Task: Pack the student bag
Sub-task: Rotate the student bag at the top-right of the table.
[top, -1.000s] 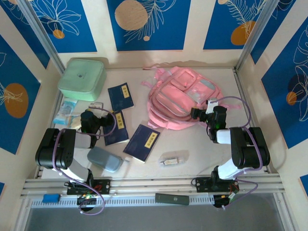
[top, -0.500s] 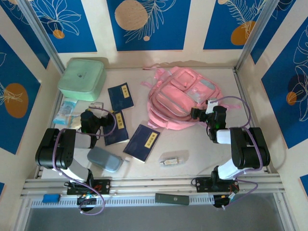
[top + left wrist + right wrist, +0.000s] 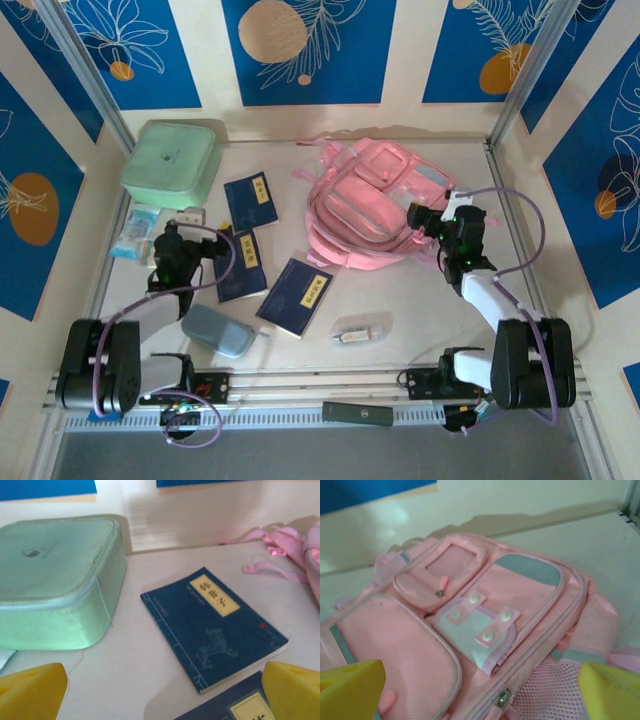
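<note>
While I watch from above, the bag (image 3: 375, 205) lies flat at the back right of the worktop (image 3: 420, 300), pockets facing up, a thin strap trailing off to its left. My right hand (image 3: 418, 217) is over the bag's right edge, jaws spread wide with nothing gripped; I can't tell whether it touches the fabric. On that wrist camera I see the yellow fingers (image 3: 350, 687) far apart, with the front pockets, a pale snap-tab panel and a zip pull ahead of them.

Moving left, three blue books: one (image 3: 250, 200) just beside the bag near the back, a second (image 3: 243, 265) below it, a third (image 3: 296, 297) nearer me. My left hand (image 3: 192, 217) is just left of the first two, also wide open and empty. Its wrist camera shows the back book lying flat ahead, and a corner of the second close in.

Further out, a mint box (image 3: 172, 163) sits at the back left corner. A grey-blue pouch (image 3: 218, 331) lies near the front. A small clear packet (image 3: 360, 330) sits right of it.
</note>
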### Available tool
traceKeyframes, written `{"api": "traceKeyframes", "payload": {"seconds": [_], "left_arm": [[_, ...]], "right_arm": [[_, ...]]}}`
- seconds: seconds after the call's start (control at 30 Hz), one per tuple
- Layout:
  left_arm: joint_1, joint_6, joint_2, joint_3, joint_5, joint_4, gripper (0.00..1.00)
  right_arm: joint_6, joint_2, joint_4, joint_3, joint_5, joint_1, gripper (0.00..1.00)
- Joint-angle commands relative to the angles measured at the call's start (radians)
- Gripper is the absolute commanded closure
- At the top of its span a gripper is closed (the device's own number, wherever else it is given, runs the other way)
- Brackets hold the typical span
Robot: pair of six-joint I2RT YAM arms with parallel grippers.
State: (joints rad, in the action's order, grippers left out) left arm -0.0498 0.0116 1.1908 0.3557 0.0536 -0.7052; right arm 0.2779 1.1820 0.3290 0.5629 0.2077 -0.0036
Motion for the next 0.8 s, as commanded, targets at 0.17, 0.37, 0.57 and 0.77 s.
{"api": "traceKeyframes", "payload": {"seconds": [0.17, 0.37, 0.57, 0.77], "left_arm": [[0.013, -0.348, -0.239, 0.119, -0.162, 0.362, 0.01], [0.015, -0.483, -0.341, 0.123, -0.177, 0.492, 0.01], [0.009, -0.604, -0.305, 0.240, 0.019, 0.726, 0.01], [-0.073, -0.747, -0.348, 0.184, 0.131, 0.730, 0.01]], "right_arm": [[0.335, -0.061, -0.426, 0.124, -0.276, -0.148, 0.01], [0.430, -0.131, -0.530, 0.099, -0.399, -0.182, 0.01], [0.463, -0.106, -0.640, 0.111, -0.509, -0.122, 0.01], [0.494, -0.060, -0.703, 0.108, -0.492, -0.011, 0.01]]}}
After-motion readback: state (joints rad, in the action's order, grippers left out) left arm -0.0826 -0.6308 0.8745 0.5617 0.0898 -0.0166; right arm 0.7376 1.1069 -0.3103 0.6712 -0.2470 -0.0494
